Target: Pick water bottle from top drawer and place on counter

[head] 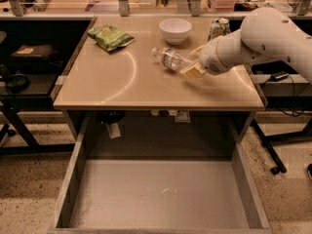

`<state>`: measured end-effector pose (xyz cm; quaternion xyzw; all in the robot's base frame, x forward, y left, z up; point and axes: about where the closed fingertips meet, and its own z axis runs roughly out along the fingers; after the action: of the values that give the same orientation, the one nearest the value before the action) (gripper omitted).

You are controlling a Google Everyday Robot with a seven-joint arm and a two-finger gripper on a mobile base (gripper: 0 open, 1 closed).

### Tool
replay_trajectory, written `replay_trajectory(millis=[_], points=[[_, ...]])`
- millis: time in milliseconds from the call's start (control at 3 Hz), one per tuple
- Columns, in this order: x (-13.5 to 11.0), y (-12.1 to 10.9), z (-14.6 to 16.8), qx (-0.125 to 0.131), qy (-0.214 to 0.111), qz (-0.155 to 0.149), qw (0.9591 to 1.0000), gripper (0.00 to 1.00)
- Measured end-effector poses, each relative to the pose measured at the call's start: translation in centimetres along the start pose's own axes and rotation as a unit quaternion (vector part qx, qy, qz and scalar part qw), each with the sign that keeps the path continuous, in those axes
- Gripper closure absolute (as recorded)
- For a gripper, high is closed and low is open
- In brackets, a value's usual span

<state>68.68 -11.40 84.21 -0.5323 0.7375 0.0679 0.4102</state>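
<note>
The water bottle (170,59), clear with a white, red and blue label band, lies tilted on its side just over the counter (131,82), cap pointing left. My gripper (194,62) reaches in from the right, and its pale yellow fingers (192,72) are opening at the bottle's base end. The top drawer (161,194) is pulled open below the counter's front edge, and its pale grey bottom holds nothing.
A green snack bag (110,36) lies at the counter's back left. A white bowl (175,30) stands at the back middle. A green-patterned can (218,29) stands behind my arm. Dark shelving stands to the left, and cables and table legs to the right.
</note>
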Motion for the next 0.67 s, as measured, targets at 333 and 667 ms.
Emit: replay_trajectory(millis=[333, 667], points=[[0.00, 0.00, 0.00, 0.000, 0.000, 0.000, 1.0000, 0.60], [0.00, 0.00, 0.01, 0.000, 0.000, 0.000, 1.0000, 0.37]])
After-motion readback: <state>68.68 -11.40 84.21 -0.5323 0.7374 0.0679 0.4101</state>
